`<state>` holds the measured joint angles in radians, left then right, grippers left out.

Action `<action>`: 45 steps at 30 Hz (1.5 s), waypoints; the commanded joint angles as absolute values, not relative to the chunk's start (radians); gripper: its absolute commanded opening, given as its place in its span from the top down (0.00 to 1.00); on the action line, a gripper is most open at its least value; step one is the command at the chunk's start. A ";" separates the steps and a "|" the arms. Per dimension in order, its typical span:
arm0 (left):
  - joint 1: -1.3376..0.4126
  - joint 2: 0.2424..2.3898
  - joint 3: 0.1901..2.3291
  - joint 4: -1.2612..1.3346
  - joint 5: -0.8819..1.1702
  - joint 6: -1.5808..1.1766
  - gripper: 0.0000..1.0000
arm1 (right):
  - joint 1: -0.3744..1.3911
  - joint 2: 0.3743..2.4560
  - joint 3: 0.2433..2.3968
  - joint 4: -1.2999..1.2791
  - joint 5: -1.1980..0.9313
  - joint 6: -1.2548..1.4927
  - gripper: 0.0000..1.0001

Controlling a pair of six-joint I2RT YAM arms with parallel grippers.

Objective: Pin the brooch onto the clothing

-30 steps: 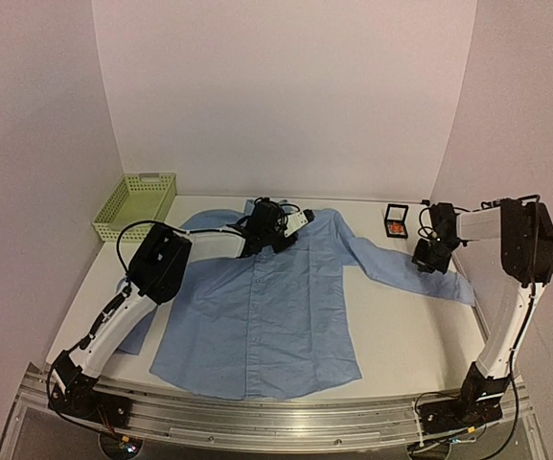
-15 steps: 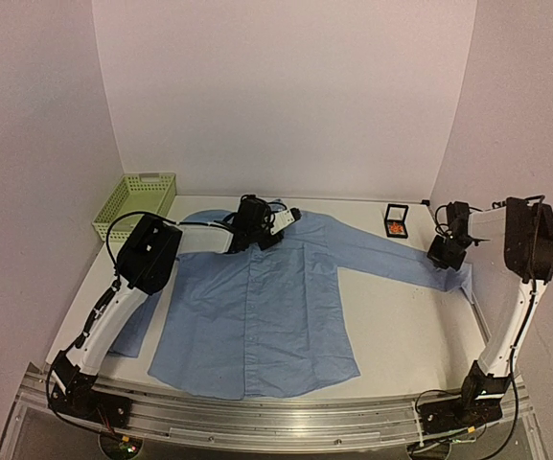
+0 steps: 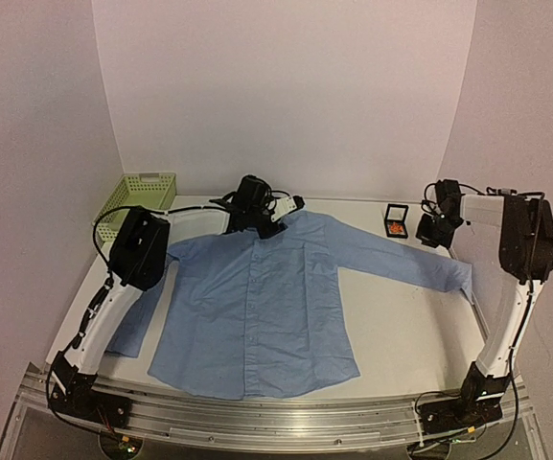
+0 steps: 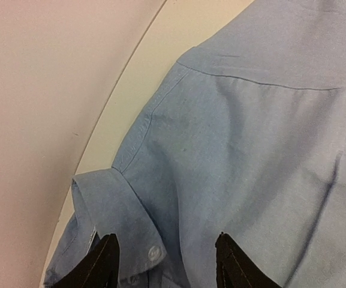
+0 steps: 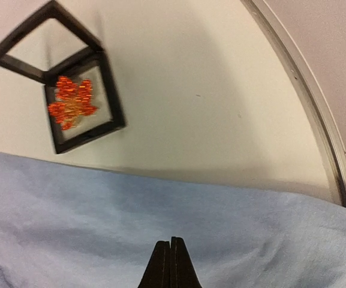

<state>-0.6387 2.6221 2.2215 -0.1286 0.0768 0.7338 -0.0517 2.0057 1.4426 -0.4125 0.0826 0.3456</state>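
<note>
While the right hand hangs with its fingers pressed together and nothing between them, just above a sleeve of the shirt, the brooch lies at its 11 o'clock. It sits inside an open black box on the worktop, just beyond the sleeve's edge. The left hand has its fingers apart at the collar, and a collar tip with a small white button lies between them. Whether they touch the cloth I cannot tell.

By my reading the task is barely begun: the shirt is spread flat, front up, and nothing is pinned to it. Lifting the brooch out, carrying it over and fastening it are all left to do.

The shirt is thin, soft, light blue woven cloth with stitched seams and faint creases. The brooch is tiny and orange-red with a ragged, beaded look, too blurred to make out more. The box is a hard square frame with a pale floor. At 10 o'clock on the worktop stands a pale green basket with slotted walls.
</note>
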 commanded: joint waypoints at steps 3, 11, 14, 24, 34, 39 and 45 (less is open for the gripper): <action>-0.548 2.167 2.021 -0.517 0.197 0.667 0.41 | 0.128 1.875 1.478 -0.434 0.087 0.365 0.99; -0.392 1.670 1.400 -0.716 0.052 0.611 0.30 | 0.431 1.831 1.427 -0.383 0.042 0.371 0.97; -0.244 1.595 1.265 -0.768 -0.045 0.567 0.27 | 0.557 1.852 1.427 -0.379 0.015 0.344 0.96; -0.039 1.445 0.883 -0.702 -0.104 0.529 0.18 | 0.818 1.949 1.363 -0.340 -0.055 0.315 0.97; -0.039 1.474 0.647 -0.501 -0.153 0.557 0.32 | 0.827 1.983 1.135 -0.296 -0.033 0.461 1.00; 0.005 1.489 0.564 -0.349 -0.241 0.716 0.34 | 0.822 1.957 1.011 -0.303 -0.004 0.523 1.00; 0.088 1.519 0.558 -0.253 -0.281 0.827 0.35 | 0.810 1.880 0.913 -0.309 0.025 0.568 1.00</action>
<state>0.0322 1.4460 0.6281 -0.3059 -0.1851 0.7064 0.8202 1.8703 1.0074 -0.1346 -0.0368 0.5139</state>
